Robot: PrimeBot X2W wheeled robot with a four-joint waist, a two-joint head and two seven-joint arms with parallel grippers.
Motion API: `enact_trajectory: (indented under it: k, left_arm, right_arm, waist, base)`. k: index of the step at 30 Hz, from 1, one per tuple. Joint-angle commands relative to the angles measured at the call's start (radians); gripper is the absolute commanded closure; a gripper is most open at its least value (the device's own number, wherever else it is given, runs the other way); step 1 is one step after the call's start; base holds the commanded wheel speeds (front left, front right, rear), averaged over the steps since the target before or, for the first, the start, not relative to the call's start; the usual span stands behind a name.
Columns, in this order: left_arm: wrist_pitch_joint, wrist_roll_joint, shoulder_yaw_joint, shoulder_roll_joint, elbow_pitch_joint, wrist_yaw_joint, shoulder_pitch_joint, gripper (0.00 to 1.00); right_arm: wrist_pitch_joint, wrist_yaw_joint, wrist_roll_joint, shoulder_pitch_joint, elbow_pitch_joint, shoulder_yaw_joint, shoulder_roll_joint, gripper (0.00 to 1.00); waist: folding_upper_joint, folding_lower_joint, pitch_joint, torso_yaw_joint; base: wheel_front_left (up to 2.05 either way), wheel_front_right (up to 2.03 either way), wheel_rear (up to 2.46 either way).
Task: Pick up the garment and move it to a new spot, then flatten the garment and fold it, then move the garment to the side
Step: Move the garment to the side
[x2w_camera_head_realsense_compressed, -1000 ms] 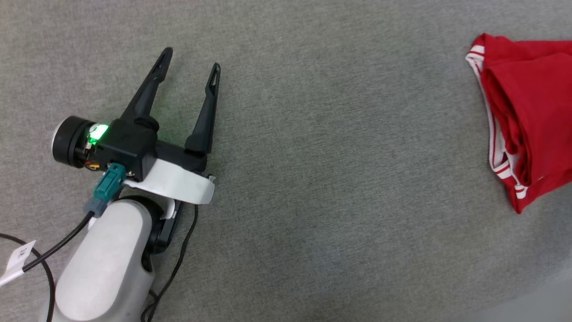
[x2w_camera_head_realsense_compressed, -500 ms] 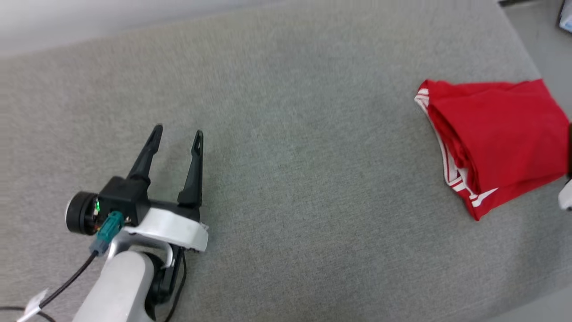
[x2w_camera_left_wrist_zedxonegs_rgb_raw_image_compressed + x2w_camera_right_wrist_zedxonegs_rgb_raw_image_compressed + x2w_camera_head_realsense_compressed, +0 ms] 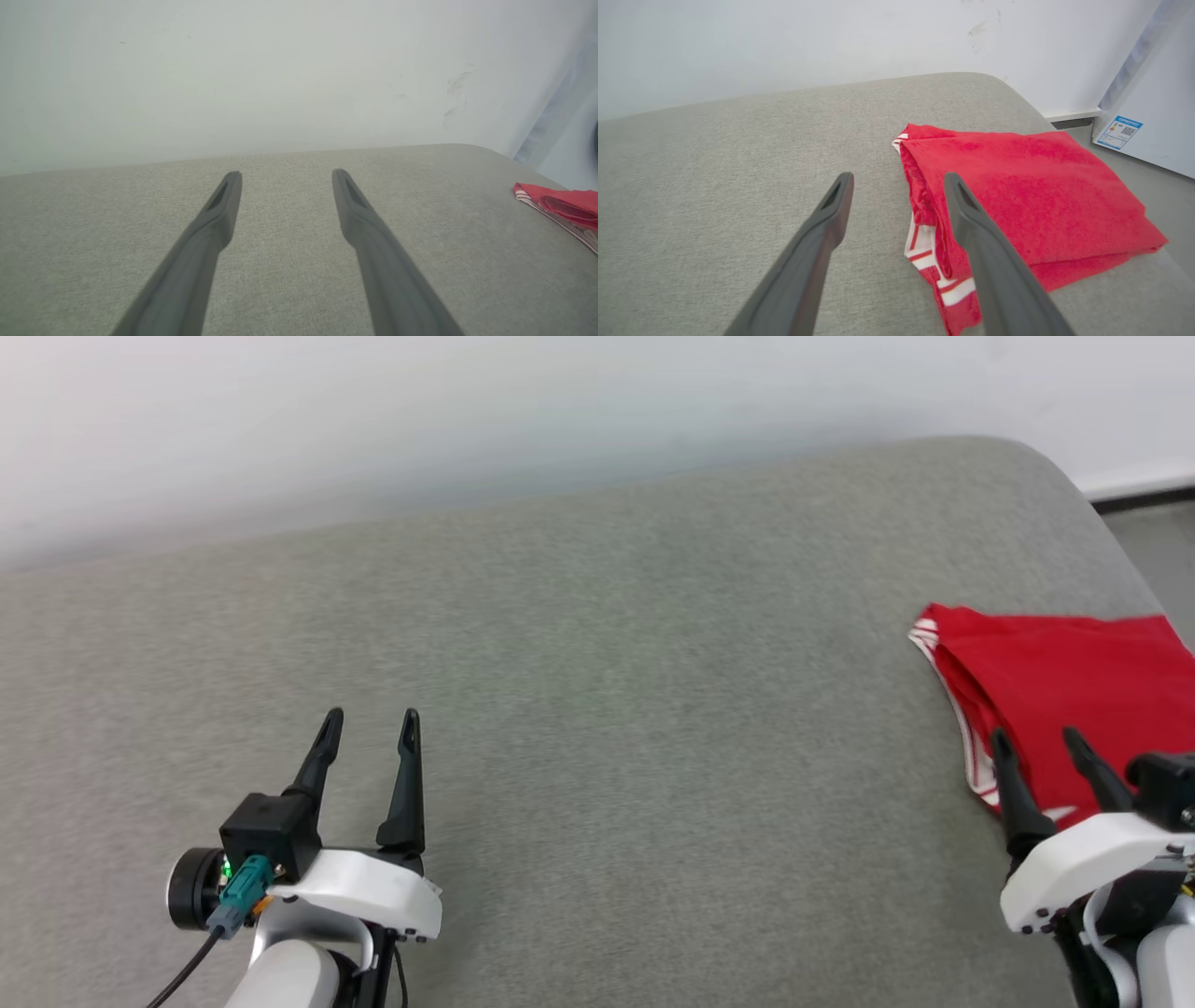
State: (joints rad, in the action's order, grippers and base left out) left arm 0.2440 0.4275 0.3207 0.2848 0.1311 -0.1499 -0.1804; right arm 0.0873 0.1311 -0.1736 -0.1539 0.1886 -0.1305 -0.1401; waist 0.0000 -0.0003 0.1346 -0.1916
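Note:
The garment lies folded into a red block at the right end of the grey cushion, its red-white striped trim along its left edge; its print is hidden. In the right wrist view the garment lies just beyond the fingers. My right gripper is open at the lower right, its tips over the garment's near edge, holding nothing. My left gripper is open at the lower left over bare cushion, far from the garment. The left wrist view has the garment at its far right and the left gripper open.
The grey fabric cushion spans the view, its rounded right corner near the garment. A white wall rises behind it. A white appliance with a label stands on the floor to the right.
The head camera has tilted up, so the wall and the cushion's far edge have come into view. My right gripper has entered at the lower right near the garment. The garment lies as before.

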Motion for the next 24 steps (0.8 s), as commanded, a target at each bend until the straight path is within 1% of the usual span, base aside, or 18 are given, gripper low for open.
enact_trajectory:
  k: [1,6,10,13,15,24]
  left_arm:
    - [0.006,0.003,-0.003,-0.003,0.007,-0.002,0.015,0.00]
    - [0.015,-0.002,-0.016,-0.007,0.037,-0.007,0.036,0.00]
    - [0.019,-0.005,-0.028,-0.008,0.057,-0.009,0.061,0.00]
    - [0.020,-0.013,-0.038,-0.002,0.065,-0.016,0.082,0.00]
    - [0.021,-0.016,-0.040,-0.004,0.067,-0.012,0.102,0.00]
    - [0.023,-0.034,-0.054,-0.002,0.063,-0.023,0.160,0.00]
  right_arm:
    - [-0.013,-0.001,0.011,0.023,-0.026,0.006,0.007,0.00]
    - [-0.068,-0.001,0.037,0.074,-0.114,0.038,0.044,0.00]
    - [-0.096,-0.001,0.059,0.111,-0.156,0.064,0.069,0.00]
    - [-0.111,-0.001,0.073,0.140,-0.181,0.077,0.078,0.00]
    - [-0.117,-0.001,0.072,0.161,-0.195,0.080,0.085,0.00]
    - [-0.103,-0.001,0.079,0.216,-0.231,0.090,0.091,0.00]
  waist:
    - [0.0000,0.0003,-0.035,0.051]
    - [0.0000,0.0003,-0.065,0.115]
    - [0.0000,0.0003,-0.094,0.146]
    - [0.0000,0.0003,-0.113,0.157]
    - [0.0000,0.0003,-0.131,0.164]
    - [0.0000,0.0003,-0.160,0.172]
  base:
    - [0.00,0.00,0.00]
    - [0.00,0.00,0.00]
    - [0.00,0.00,0.00]
    - [0.00,0.00,0.00]
    - [0.00,0.00,0.00]
    - [0.00,0.00,0.00]
